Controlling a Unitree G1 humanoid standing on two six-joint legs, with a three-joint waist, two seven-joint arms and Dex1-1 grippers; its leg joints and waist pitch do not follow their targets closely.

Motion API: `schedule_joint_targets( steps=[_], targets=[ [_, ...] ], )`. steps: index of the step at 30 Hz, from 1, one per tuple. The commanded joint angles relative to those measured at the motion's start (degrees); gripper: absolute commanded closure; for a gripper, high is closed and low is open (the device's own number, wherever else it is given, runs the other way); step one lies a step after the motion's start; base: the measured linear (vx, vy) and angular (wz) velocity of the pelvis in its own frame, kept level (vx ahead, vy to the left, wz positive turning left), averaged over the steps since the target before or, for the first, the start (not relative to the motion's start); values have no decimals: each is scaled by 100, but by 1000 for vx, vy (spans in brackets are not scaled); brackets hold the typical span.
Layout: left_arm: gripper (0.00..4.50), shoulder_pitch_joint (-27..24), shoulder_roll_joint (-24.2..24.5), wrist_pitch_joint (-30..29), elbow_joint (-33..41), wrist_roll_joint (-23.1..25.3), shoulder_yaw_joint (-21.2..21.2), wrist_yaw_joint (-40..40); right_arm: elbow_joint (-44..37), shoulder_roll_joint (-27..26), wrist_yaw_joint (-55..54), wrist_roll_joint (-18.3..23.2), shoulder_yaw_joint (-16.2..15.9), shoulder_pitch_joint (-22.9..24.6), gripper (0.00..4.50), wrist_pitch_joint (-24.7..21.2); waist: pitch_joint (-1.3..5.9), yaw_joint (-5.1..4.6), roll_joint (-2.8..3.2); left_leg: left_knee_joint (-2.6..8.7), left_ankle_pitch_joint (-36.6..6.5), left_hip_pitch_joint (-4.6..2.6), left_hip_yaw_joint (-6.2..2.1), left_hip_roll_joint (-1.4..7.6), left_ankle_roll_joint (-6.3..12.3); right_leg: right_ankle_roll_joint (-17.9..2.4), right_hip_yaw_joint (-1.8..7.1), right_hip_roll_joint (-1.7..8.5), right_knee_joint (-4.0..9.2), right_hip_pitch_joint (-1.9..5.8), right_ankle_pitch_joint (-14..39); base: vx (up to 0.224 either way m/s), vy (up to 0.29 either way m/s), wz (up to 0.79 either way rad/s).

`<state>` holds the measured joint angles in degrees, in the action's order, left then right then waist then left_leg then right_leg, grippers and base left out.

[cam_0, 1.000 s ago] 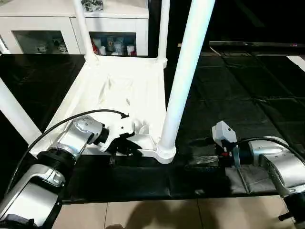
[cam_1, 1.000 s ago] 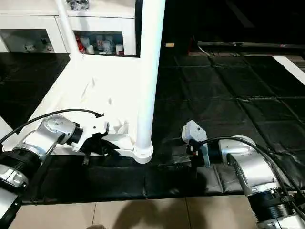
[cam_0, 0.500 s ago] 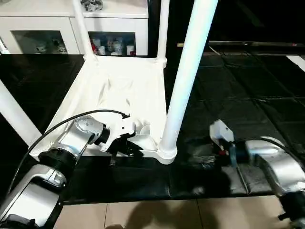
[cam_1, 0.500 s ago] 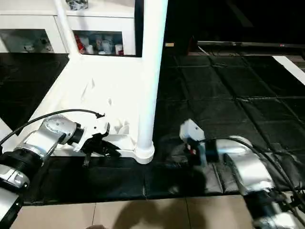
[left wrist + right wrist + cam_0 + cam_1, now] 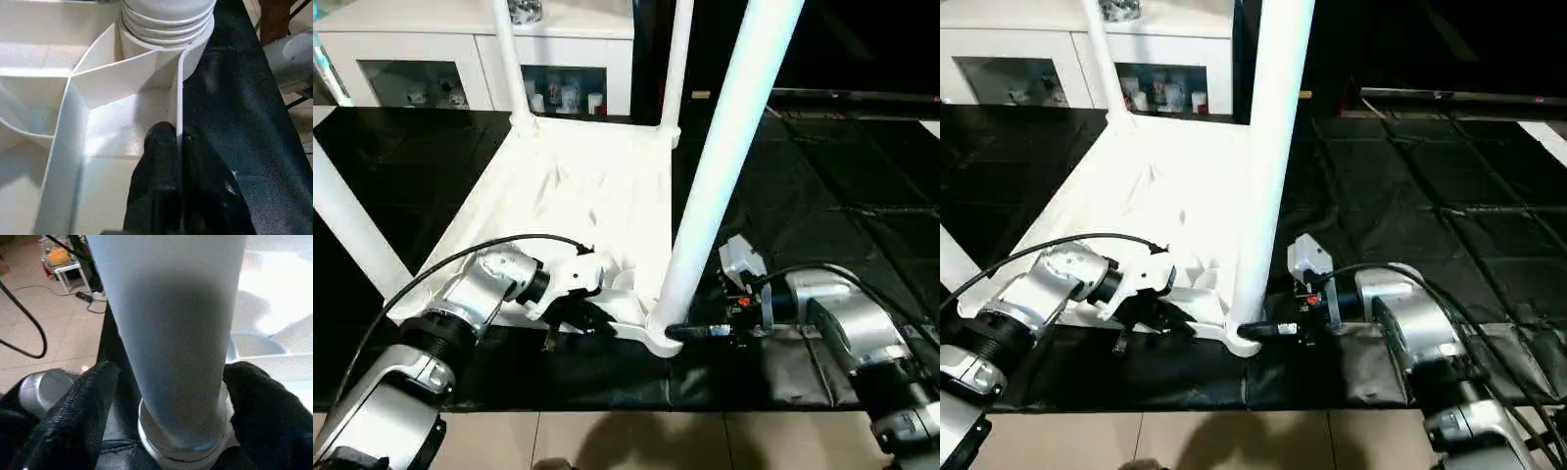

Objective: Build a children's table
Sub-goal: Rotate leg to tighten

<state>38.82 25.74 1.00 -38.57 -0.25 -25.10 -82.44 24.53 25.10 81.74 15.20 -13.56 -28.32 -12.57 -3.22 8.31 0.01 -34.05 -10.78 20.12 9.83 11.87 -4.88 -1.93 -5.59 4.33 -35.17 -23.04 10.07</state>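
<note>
Black padded mat (image 5: 822, 196) under your upside-down white plastic children's table (image 5: 578, 186), white glass-door cabinet (image 5: 421, 59) behind it.

Your left gripper (image 5: 178, 147) is pinched shut on the table's thin near rim, just beside the nearest corner socket. Your right gripper (image 5: 171, 396) sits at that socket with its black fingers (image 5: 88, 401) spread either side of the long tapered round white leg (image 5: 729, 157) standing there; can't tell if they're touching it.

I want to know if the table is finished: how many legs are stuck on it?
4. Near right leg, between the right gripper's fingers; near left leg; far left leg; far right leg.
</note>
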Motion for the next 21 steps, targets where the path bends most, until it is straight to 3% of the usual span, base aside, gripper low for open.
schedule_joint_targets(
  steps=[1,13,21],
  targets=[
    [450,-38,-88,39,102,56,-160,-215,176,-45,136,-13,-25,-161,120,22,439,-27,0,351,-879,0,-14,158,245,-1164,310,418,384,352,1083,0,0,0],
    [450,-88,-89,-35,127,89,-105,-178,525,-165,335,-1,-64,-314,230,99,440,-16,-1,355,-849,-9,-14,165,237,-1113,314,422,388,344,1162,0,0,0],
    [450,52,-428,-516,-83,63,109,461,325,-182,266,116,-8,-88,243,-44,424,-8,-32,354,-886,-17,-5,157,260,-1060,314,418,418,339,1347,0,0,0]
  ],
)
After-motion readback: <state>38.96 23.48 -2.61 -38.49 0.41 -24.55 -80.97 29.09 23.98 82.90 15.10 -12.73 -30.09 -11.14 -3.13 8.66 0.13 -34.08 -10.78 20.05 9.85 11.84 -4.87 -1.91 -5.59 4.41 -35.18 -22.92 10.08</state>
